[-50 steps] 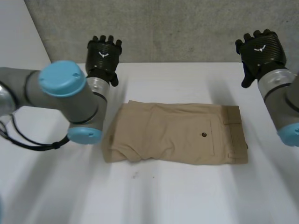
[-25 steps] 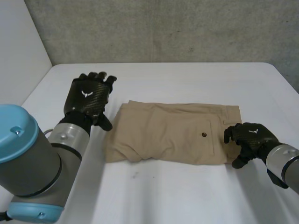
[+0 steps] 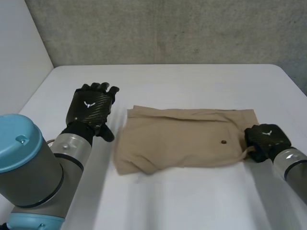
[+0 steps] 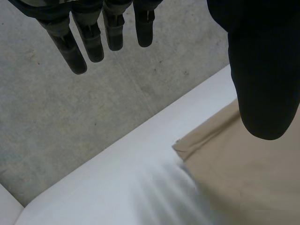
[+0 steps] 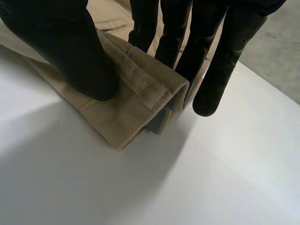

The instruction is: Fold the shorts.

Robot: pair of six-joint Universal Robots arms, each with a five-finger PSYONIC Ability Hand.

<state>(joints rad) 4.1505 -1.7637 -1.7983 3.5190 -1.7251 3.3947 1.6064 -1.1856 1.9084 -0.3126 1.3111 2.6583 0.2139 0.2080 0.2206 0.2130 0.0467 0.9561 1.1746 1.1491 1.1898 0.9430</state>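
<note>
Left arm [image 3: 29, 167], blue cap near the camera, reaches forward along the table's [image 3: 192, 81] left side. Left hand [image 3: 90, 106] hangs just beside the leg-hem end of the shorts [image 3: 182, 139], apart from the cloth. Its own wrist view shows the fingers [image 4: 75, 51] straight and spread, thumb [image 4: 262, 75] held off to one side, nothing between them. Below them lie bare table and the far hem corner [image 4: 180, 146] of the shorts.

The shorts lie flat in the middle of the table, tan, already doubled leg over leg. Hems point toward the left hand, the waistband toward the right. A small dark button [image 3: 223, 142] faces up near the waistband end. The near hem edge is a little rumpled.

Right hand [image 3: 265, 140] sits on the near corner of the waistband. In its wrist view the thumb [image 5: 70, 51] presses on top of the waistband [image 5: 140, 89] while the fingers [image 5: 220, 61] go down behind and under it. The band is pinched and its corner is raised slightly off the table.

Judgement: this is the start of the crosswise fold, with the grip made at the waistband end. The next move calls for lifting that end and carrying it across toward the hems, low and even so the layers do not slide. The left hand looks placed to pin or steady the hem end; whether it needs to close on the cloth I cannot tell.
</note>
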